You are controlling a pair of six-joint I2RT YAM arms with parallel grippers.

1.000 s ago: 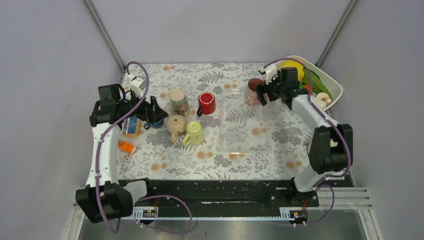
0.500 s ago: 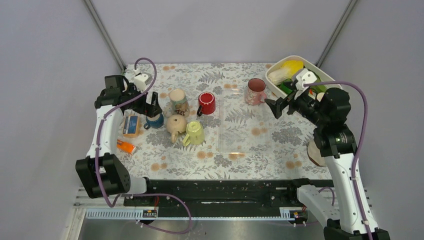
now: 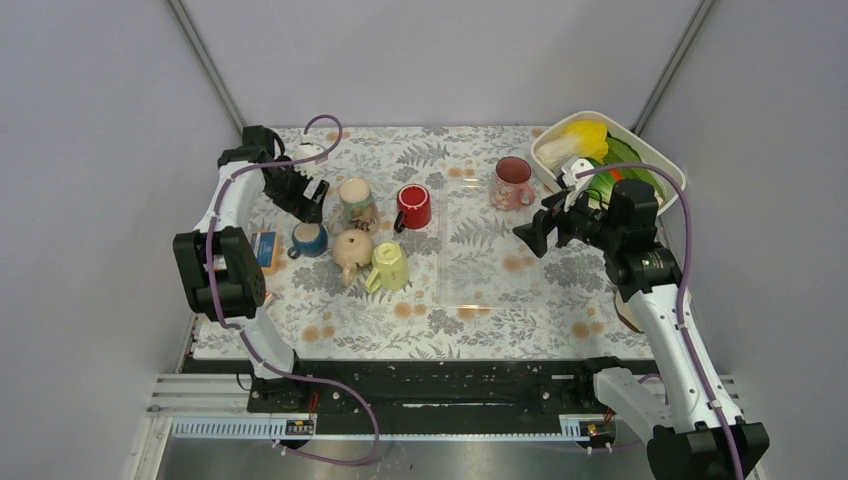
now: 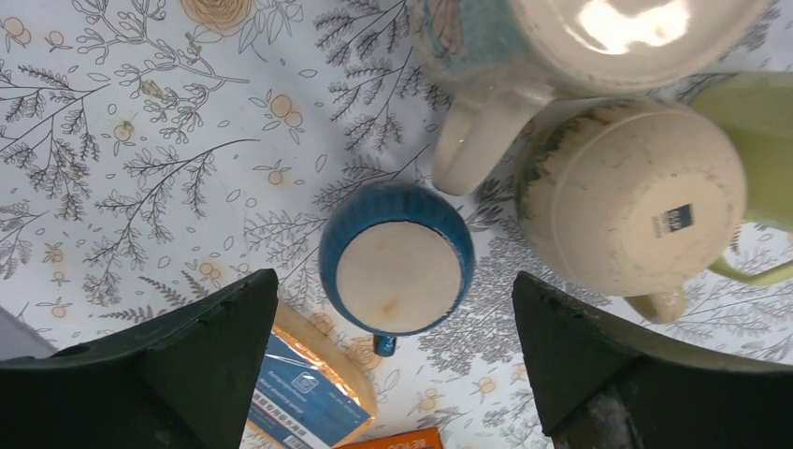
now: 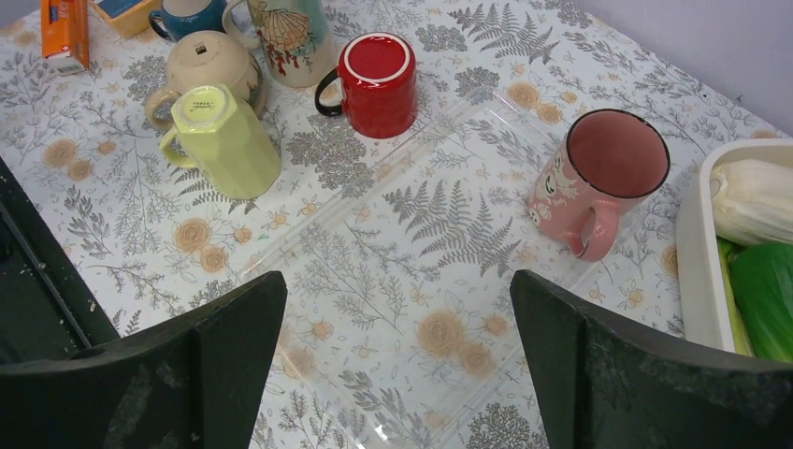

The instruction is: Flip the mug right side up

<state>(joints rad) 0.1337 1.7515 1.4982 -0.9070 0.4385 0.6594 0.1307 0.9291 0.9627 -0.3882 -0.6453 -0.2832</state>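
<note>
Several mugs stand on the floral cloth. A pink mug [image 3: 512, 183] stands upright with its mouth up; it also shows in the right wrist view [image 5: 603, 178]. A red mug [image 3: 413, 206], a beige mug [image 3: 351, 248], a yellow-green mug [image 3: 389, 266] and a small blue mug [image 3: 309, 239] are base-up. In the left wrist view the blue mug [image 4: 396, 271] lies below and between my open fingers, untouched. My left gripper [image 3: 303, 198] hovers open just behind it. My right gripper [image 3: 533, 232] is open and empty, in front of and to the right of the pink mug.
A shell-patterned mug [image 3: 357, 200] stands behind the beige one. A blue-labelled packet [image 3: 264, 247] and an orange item [image 4: 411, 440] lie at the left. A clear flat tray [image 3: 488, 255] lies mid-table. A white bin [image 3: 668, 170] of vegetables sits at the back right.
My right gripper has drawn back from the pink mug, which stays upright. My left gripper has come down close to the blue mug; the blue mug stays base-up.
</note>
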